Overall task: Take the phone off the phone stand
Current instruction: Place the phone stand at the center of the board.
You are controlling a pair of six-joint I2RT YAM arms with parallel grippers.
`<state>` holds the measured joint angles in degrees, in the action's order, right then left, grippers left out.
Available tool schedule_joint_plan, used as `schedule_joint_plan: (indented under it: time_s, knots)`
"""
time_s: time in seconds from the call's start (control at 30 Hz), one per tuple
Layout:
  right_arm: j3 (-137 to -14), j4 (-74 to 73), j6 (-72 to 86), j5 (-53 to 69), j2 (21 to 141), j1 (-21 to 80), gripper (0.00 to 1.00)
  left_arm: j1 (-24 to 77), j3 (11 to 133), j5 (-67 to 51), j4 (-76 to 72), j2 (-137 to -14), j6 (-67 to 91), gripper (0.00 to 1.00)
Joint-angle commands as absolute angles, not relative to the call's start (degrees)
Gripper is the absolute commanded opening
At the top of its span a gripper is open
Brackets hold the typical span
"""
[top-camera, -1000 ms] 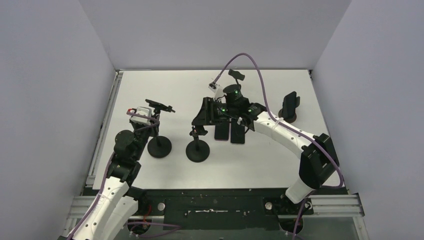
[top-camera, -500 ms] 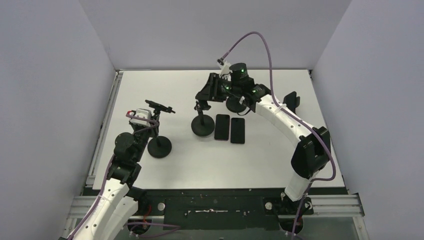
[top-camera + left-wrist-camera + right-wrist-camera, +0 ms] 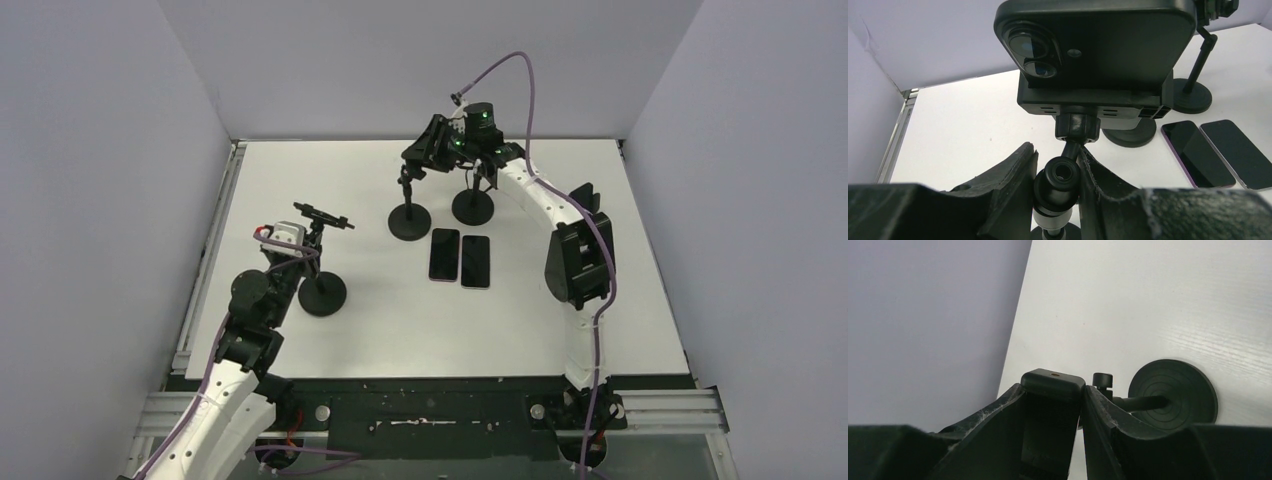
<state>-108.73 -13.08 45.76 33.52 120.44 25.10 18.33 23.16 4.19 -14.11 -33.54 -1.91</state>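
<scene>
Left gripper [image 3: 1058,159] clamped on the black phone stand's neck [image 3: 1063,176], right gripper [image 3: 1054,390] on another black cradle [image 3: 1050,420], I'd pinch the stiff, slick black phone [image 3: 1108,45] edgewise.

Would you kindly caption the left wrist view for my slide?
Left gripper grips the phone stand just below its mounted phone.

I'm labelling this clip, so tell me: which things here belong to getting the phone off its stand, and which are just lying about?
Job: mounted phone; its phone stand, gripped by left fingers.
Lying about: two flat phones; second stand in right fingers; third stand.
</scene>
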Motion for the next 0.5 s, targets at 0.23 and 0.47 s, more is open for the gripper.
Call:
schedule_joint_plan:
  time_s: [0.23, 0.47]
  knots:
    - [-117.2, -10.4, 46.9, 33.8, 122.3, 24.1, 0.35, 19.4, 24.4, -5.6, -25.8, -32.2, -0.3, 0.0]
    - [-117.1, -13.8, 44.0, 32.2, 119.2, 24.0, 0.81, 19.4, 25.6, -11.8, -26.1, -33.4, 2.9, 0.0]
